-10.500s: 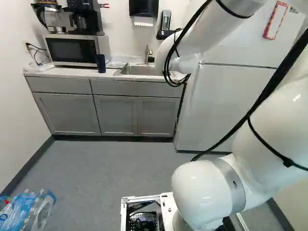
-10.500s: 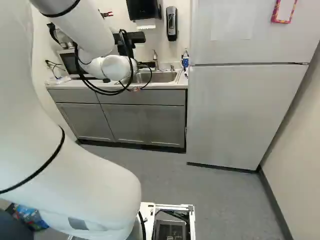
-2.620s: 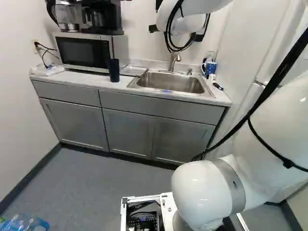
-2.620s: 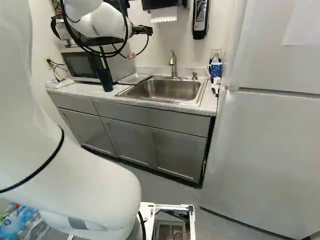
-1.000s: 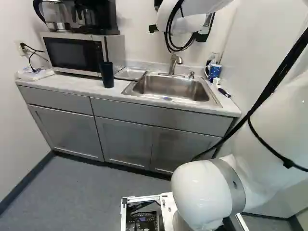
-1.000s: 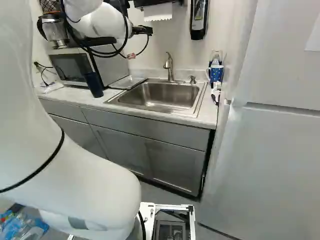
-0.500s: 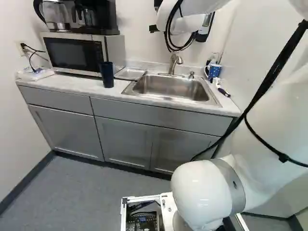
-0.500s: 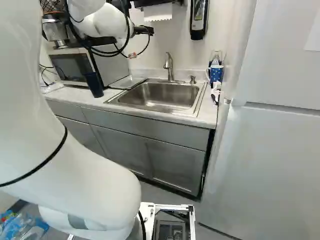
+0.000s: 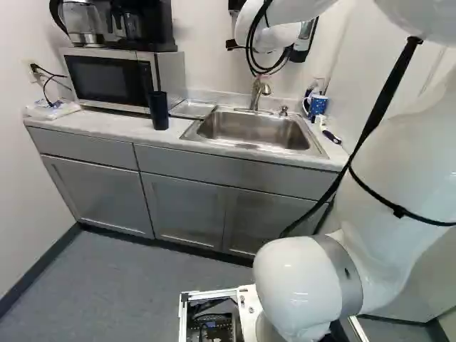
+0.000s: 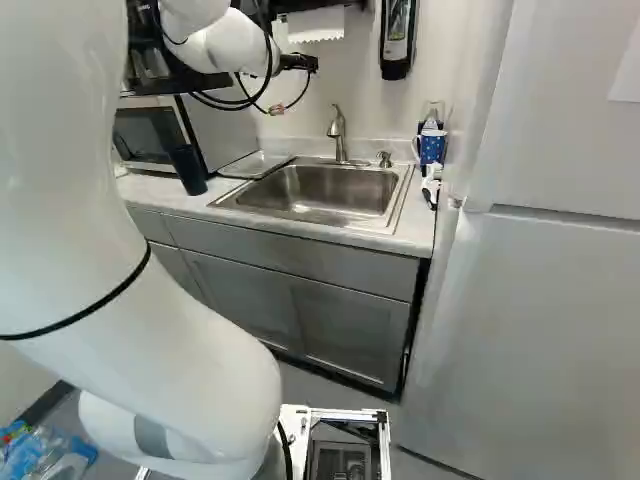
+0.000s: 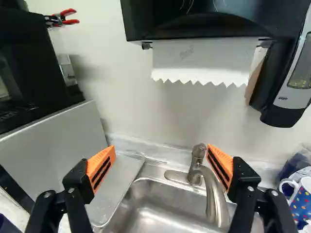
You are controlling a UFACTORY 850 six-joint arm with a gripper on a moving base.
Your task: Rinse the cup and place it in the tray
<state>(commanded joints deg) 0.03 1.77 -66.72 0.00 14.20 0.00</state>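
Rinsing and placing both remain: the dark tumbler [image 9: 158,110], probably the cup meant, stands on the counter [image 9: 78,121] between microwave [image 9: 110,78] and tray [image 9: 192,109]. The tool [image 11: 161,147], spread wide and empty, hangs near the faucet [image 11: 214,194].
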